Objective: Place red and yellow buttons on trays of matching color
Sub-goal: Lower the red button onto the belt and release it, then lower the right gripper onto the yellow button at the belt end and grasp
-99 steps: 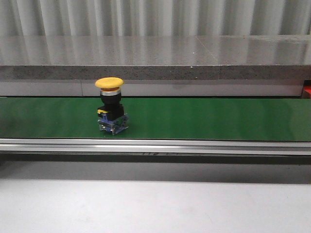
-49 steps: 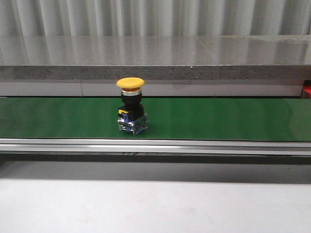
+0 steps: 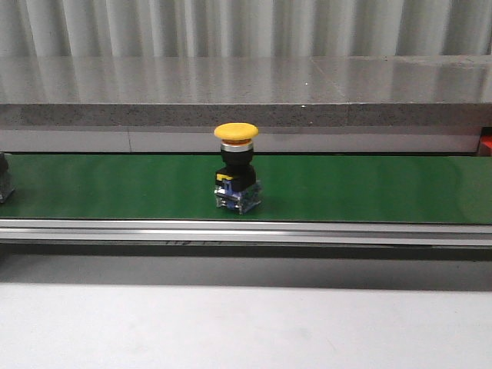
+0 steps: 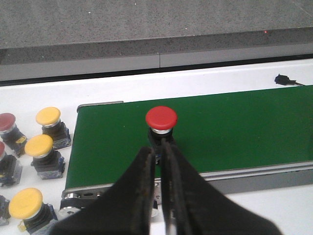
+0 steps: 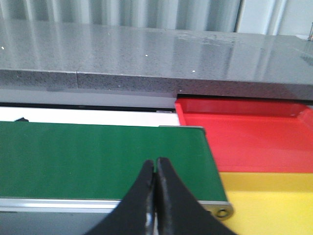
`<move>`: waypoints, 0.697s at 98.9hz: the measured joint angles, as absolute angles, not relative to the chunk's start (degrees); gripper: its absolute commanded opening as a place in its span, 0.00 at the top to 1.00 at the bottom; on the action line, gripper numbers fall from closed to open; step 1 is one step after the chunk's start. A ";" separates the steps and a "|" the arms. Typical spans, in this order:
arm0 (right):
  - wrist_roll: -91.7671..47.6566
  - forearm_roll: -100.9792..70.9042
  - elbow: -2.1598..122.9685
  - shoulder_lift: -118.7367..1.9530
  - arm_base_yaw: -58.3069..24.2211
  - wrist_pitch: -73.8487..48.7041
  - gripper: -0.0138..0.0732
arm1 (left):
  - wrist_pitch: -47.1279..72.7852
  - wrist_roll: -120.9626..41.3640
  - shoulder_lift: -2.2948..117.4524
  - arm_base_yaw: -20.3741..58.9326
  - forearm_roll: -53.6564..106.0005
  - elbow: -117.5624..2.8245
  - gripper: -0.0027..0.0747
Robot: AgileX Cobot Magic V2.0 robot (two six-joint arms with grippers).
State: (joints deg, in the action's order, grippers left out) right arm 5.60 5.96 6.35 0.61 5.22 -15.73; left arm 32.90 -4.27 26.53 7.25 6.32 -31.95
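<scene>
Front view: the yellow button (image 3: 237,175) stands upright on the green belt (image 3: 369,188), cap up and long axis vertical, near the middle of the belt's length. At the far left edge of that view a second item (image 3: 4,178) sits on the belt, cut off by the frame; I cannot tell what it is.

Left wrist view: my left tool (image 4: 157,155) has its fingers nearly together, nothing between them, and the red button (image 4: 161,125) stands upright on the belt just beyond the tips — near the belt's starting end. Spare yellow buttons (image 4: 45,152) and red ones (image 4: 7,126) wait on the white surface (image 4: 205,78) beside that end.

Right wrist view: my right tool (image 5: 155,172) is closed and empty, hanging over the belt's other end, with the red tray (image 5: 254,139) and the yellow tray (image 5: 274,193) just past the roller. No button shows in this view.

Deciding relation — the yellow button lies between my two tools along the belt. I judge the right arm, placed next to the trays, the likelier one to take it, with an upright approach from above around the body under the cap.
</scene>
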 measured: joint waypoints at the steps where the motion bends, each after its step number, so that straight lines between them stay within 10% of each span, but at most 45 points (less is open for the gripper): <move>1: 5.36 5.96 6.82 0.44 5.22 -16.32 0.92 | 32.90 -4.27 26.53 7.25 6.32 -31.84 0.97; 5: 3.95 5.96 9.55 -0.52 5.16 -19.73 0.92 | 32.90 -4.27 26.53 7.25 6.32 -31.84 0.97; 7: 0.66 6.05 30.36 -20.84 1.23 -38.73 0.92 | 32.78 -4.27 26.53 7.25 6.32 -31.74 0.97; 28: 0.57 6.05 39.45 -32.10 -3.16 -43.97 0.74 | 32.78 -4.27 26.53 7.35 6.32 -31.74 0.97; 50: 0.54 6.05 46.72 -42.24 -7.53 -45.44 0.25 | 32.78 -4.27 26.53 7.35 6.32 -31.74 0.97; 69: 0.44 5.07 52.12 -50.45 -12.66 -48.37 0.21 | 32.78 -4.27 26.45 7.35 6.32 -31.74 0.97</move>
